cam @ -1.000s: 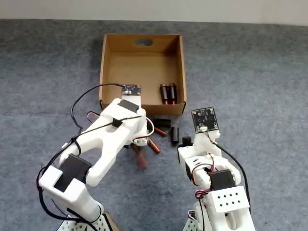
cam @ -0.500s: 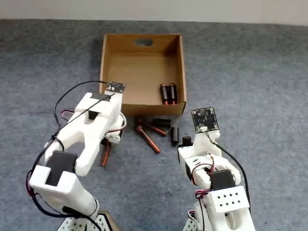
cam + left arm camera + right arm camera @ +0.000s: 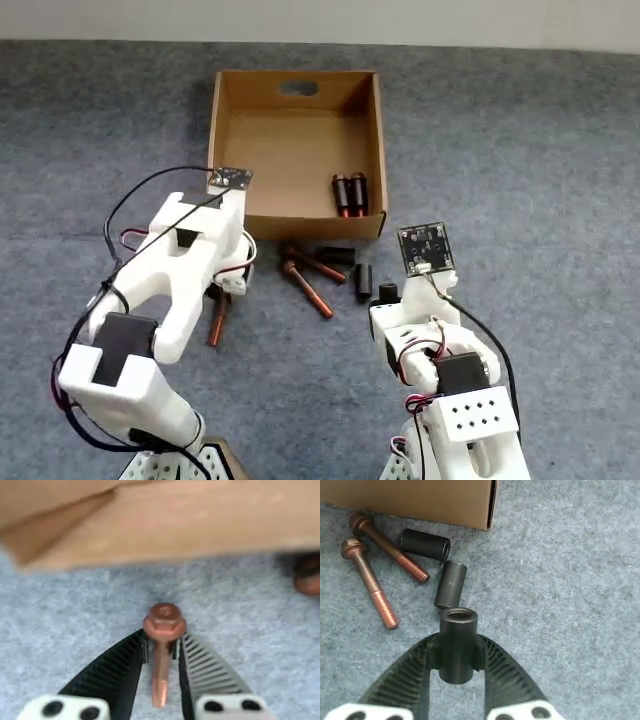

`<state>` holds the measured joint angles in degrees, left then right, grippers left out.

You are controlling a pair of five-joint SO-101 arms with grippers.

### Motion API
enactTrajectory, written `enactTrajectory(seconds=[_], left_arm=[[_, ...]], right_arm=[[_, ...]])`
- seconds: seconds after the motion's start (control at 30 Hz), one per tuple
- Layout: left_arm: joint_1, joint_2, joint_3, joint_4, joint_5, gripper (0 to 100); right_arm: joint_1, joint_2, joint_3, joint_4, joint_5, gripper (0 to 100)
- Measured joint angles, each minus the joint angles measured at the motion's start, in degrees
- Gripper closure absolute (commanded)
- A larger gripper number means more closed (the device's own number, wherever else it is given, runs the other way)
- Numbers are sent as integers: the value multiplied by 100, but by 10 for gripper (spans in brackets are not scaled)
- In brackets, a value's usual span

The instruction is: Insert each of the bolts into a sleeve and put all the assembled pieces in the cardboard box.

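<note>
On the left, we see the left gripper point(image 3: 162, 641) closed to a narrow gap on a bolt point(image 3: 163, 625). Its jaws press the shank just under the hex head, and the head points toward the box point(image 3: 300, 226). The bolt sits just off the box's left front corner; we cannot tell whether it touches the carpet point(image 3: 520, 150). Inside the box, against the front wall toward its right side, two assembled pieces point(image 3: 349, 194) lie side by side. Just in front of that wall two loose bolts point(image 3: 306, 288) lie slanted on the carpet, close together. To their right are two loose sleeves point(image 3: 450, 584) on their sides, one near the box wall. Farthest right, the right gripper point(image 3: 456, 650) is closed partway on a third sleeve point(image 3: 457, 630) — jaws clamp its sides, and its open end faces up, just beside the nearer loose sleeve.
</note>
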<state>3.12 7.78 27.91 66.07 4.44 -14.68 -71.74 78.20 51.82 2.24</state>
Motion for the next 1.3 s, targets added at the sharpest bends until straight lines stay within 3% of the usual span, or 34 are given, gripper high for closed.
enactTrajectory(seconds=[0.23, 0.33, 0.67, 0.97, 1.3], left_arm=[[-79, 44, 97, -422, 0, 928], [-79, 44, 123, -448, 0, 998], [-141, -211, 132, -440, 9, 994], [-308, -2462, 1073, -440, 9, 994], [-237, -4967, 2048, -545, 44, 993]], right_arm=[[0, 0, 0, 0, 0, 992], [0, 0, 0, 0, 0, 992], [0, 0, 0, 26, 0, 992], [-53, -1213, 0, 44, 0, 992], [-976, -2365, 343, 167, 0, 992]])
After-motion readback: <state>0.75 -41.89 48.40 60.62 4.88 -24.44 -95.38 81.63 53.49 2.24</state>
